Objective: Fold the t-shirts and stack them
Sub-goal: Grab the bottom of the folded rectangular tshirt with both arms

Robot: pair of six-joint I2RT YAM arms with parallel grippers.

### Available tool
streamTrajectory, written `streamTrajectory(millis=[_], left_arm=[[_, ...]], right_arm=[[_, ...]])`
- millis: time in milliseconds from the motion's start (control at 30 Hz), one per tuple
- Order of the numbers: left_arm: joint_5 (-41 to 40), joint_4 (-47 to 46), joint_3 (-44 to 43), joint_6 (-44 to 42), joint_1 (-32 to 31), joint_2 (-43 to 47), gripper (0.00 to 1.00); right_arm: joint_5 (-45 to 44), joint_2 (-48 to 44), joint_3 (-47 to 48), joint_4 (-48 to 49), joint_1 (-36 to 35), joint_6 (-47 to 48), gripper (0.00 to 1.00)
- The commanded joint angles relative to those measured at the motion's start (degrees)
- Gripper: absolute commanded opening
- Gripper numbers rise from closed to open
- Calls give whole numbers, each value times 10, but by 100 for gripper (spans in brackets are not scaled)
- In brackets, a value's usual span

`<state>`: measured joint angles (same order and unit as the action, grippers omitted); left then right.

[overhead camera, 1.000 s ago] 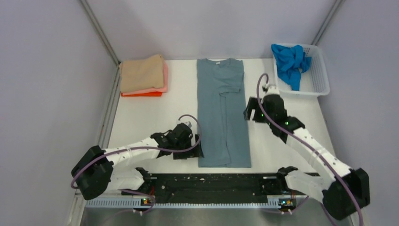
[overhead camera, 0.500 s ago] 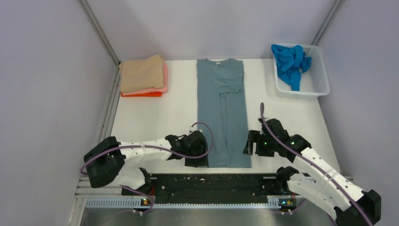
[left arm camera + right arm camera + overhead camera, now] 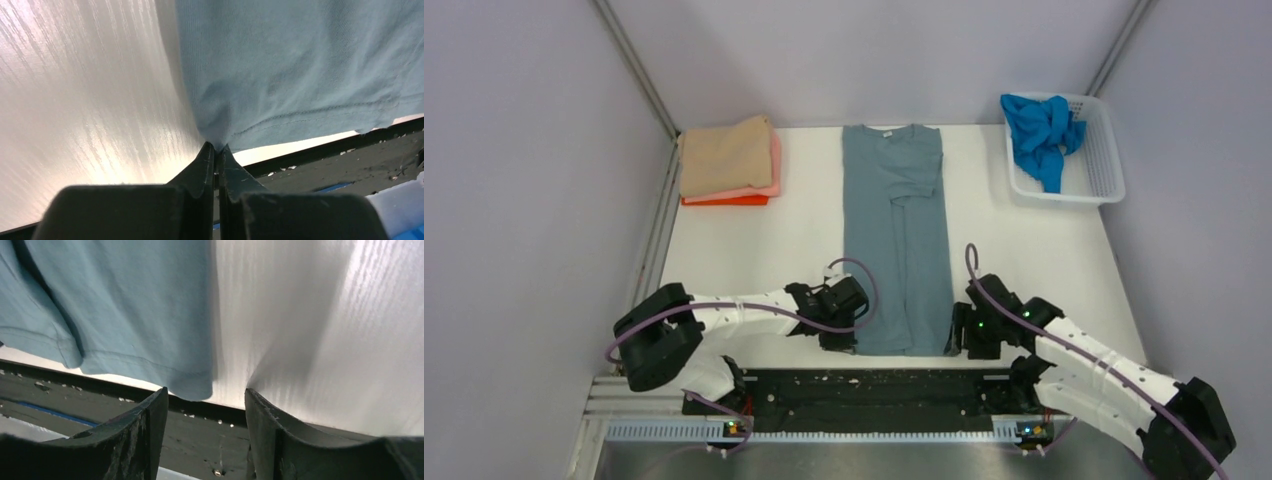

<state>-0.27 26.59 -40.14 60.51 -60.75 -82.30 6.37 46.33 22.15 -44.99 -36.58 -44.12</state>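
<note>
A grey-blue t-shirt lies folded into a long strip down the middle of the table, collar at the far end. My left gripper is shut on the strip's near left hem corner; its fingertips pinch the cloth. My right gripper is open at the near right hem corner, which lies between its fingers without being pinched. A bright blue t-shirt lies crumpled in the basket. Tan, pink and orange t-shirts lie folded in a stack at the far left.
A white mesh basket stands at the far right corner. A black strip runs along the table's near edge between the arm bases. Grey walls close in on both sides and at the back.
Both grippers came down to the near hem of the grey-blue shirt. The left one went from wide open to shut on the left corner. The right one narrowed around the right corner.
</note>
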Motion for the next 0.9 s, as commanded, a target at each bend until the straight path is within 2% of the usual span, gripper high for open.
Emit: streamTrajectory(millis=[0,100,200,233,300,400,533,667,800,867], left_arm=[[-38,15,14,1,0,-28,0],[-31,18,19,7,-1,-22,0],[-23,28,40,25,-3,10,0],[-12,15,60,31,-5,28,0],[31,-35,106,42,-11,62,0],[34,-76,120,34,-15,94,0],[14,-70,66,-29,-15,98,0],[-61,-16,-14,-78,-5,91,0],[-79,-24,-57,-115,41,77,0],[-54,-48,-70,-131,82,59,0]], right_arm=[[-7,31,-12,83,-17,-21,54],[9,53,-16,93,-25,-22,33],[3,42,-6,43,-42,-25,4],[2,31,-5,25,-45,-27,0],[11,-4,-6,3,-47,-36,0],[23,-64,-10,19,-48,-47,0],[5,-90,3,73,-48,-45,0],[-50,-70,40,96,-48,-27,0],[-131,-41,75,143,-48,-6,0],[-172,-24,90,174,-47,8,0]])
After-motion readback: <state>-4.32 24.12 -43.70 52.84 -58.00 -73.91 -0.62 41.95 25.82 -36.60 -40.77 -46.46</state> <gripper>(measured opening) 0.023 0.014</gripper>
